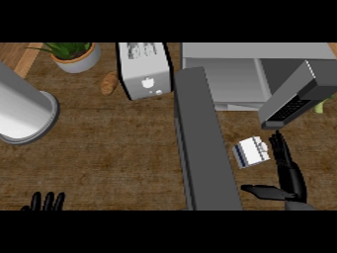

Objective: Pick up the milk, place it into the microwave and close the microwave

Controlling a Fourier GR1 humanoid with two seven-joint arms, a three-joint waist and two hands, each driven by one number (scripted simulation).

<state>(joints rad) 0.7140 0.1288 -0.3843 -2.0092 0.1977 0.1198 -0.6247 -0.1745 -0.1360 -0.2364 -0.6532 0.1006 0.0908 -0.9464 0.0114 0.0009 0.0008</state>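
Note:
The milk carton [252, 151], white with a blue side, lies on the wooden counter [112, 148] in front of the microwave [251, 74]. The microwave's door [204, 143] stands wide open, reaching toward the lower edge. My right hand [287, 173] is open just right of the carton, fingers straight beside it, thumb spread out to the left below it. Only the fingertips of my left hand [47, 201] show at the lower left, straight and pointing up.
A toaster [145, 69] stands left of the microwave, with a potato-like brown item [109, 83] beside it. A potted plant [74, 55] is at the back left. A large grey cylinder [14, 106] stands at the left edge.

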